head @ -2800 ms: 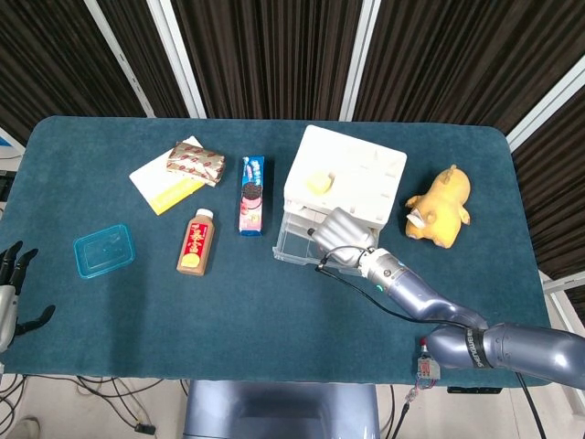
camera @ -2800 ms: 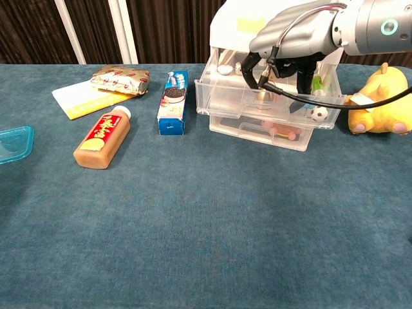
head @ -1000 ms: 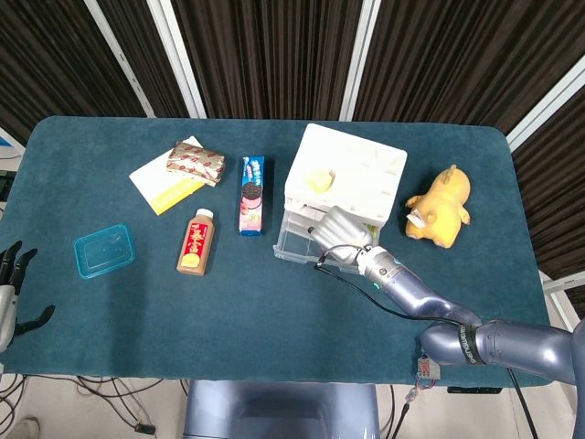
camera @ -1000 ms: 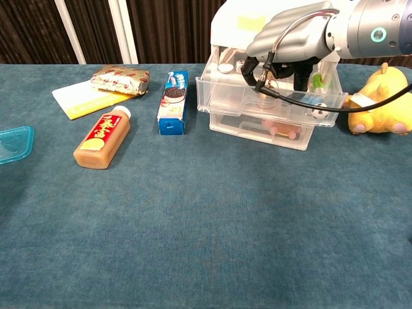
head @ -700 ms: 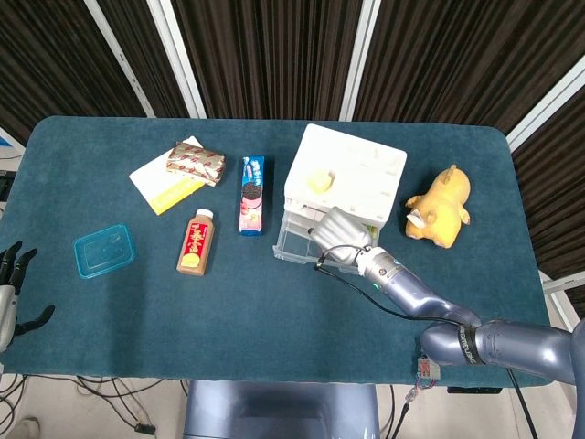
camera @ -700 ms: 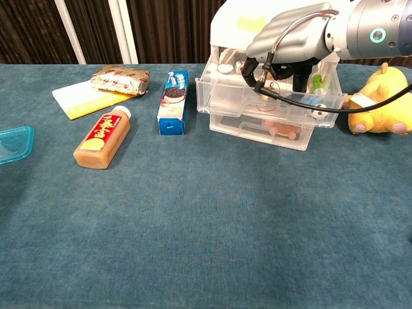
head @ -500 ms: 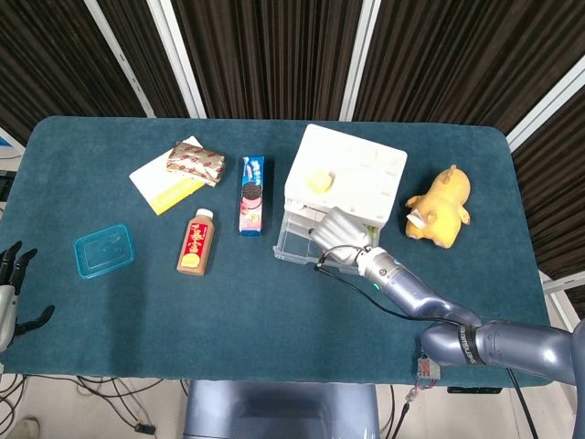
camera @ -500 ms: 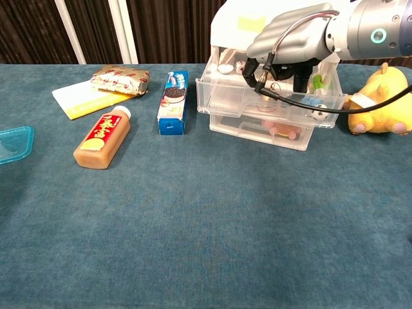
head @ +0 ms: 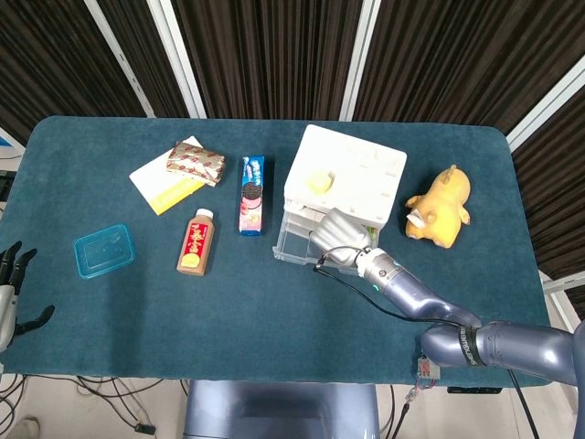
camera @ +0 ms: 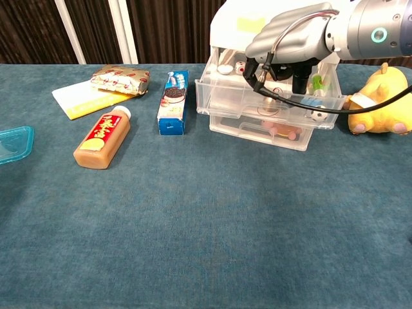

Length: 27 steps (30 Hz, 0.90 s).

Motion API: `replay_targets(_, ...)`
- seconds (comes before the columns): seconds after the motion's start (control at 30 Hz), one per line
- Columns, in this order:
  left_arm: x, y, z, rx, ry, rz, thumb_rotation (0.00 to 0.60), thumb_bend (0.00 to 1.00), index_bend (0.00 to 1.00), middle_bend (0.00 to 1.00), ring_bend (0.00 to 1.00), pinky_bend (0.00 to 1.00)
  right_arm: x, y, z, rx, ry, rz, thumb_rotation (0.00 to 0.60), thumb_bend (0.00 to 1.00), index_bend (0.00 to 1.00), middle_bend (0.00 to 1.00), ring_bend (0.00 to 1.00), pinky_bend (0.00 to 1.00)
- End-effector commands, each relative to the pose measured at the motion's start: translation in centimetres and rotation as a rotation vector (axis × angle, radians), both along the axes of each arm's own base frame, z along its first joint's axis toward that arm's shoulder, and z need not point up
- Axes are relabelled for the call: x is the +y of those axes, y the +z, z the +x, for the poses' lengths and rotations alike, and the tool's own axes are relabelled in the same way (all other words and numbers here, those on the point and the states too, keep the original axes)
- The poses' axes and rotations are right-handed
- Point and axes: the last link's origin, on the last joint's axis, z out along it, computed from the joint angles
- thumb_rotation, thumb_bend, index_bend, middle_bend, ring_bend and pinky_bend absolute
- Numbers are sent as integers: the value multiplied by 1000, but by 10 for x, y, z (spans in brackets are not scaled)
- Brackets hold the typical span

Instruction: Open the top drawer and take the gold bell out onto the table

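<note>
On a dark teal table (head: 274, 302) sit one white drawer unit (head: 345, 174), one yellow plush toy (head: 441, 206), one blue cookie box (head: 251, 194), one brown drink bottle (head: 196, 241), one red patterned snack pack (head: 196, 163) on one yellow-and-white booklet (head: 163, 183), and one blue lidded container (head: 103, 250). The unit has two clear drawers; the top drawer (camera: 267, 100) is pulled out. The right hand (camera: 283, 48) hangs over the open drawer with its dark fingers (camera: 299, 80) curled down into it. The gold bell (camera: 275, 91) shows dimly inside the drawer, right under those fingers; whether the hand grips it cannot be told. The left hand (head: 11, 297) hovers at the table's near left edge, fingers apart, holding nothing.
</note>
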Motion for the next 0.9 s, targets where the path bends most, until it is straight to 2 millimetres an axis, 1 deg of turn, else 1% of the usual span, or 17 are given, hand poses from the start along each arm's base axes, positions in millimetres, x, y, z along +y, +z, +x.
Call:
replay_targets(0.03, 0, 0, 0, 0, 1, -1, 600, 189, 103, 0, 0, 0, 0, 0, 0, 1, 1, -1, 600, 293, 549, 1000, 1000, 1000)
replay_targets(0.1, 0, 0, 0, 0, 1, -1, 600, 189, 103, 0, 0, 0, 0, 0, 0, 1, 0, 0, 600, 293, 549, 1000, 1000, 1000)
replay_targets(0.2, 0, 0, 0, 0, 3, -1, 600, 189, 102, 0, 0, 0, 1, -1, 0, 2, -1, 6, 600, 292, 491, 1000, 1000, 1000)
replay_targets(0.23, 0, 0, 0, -1, 4, -1, 600, 189, 102, 0, 0, 0, 1, -1, 0, 2, -2, 7, 600, 283, 463, 1000, 1000, 1000)
replay_targets(0.33, 0, 0, 0, -1, 5, -3, 600, 189, 103, 0, 0, 0, 2, 0, 0, 6, 2, 8, 600, 243, 433, 1000, 1000, 1000)
replay_targets(0.47, 0, 0, 0, 0, 6, -3, 600, 189, 102, 0, 0, 0, 3, 1, 2, 1, 1, 16, 600, 217, 430, 1000, 1000, 1000)
replay_targets(0.9, 0, 1, -1, -1, 12, 0, 600, 189, 103, 0, 0, 0, 4, -1, 1, -6, 13, 44, 600, 216, 445, 1000, 1000, 1000)
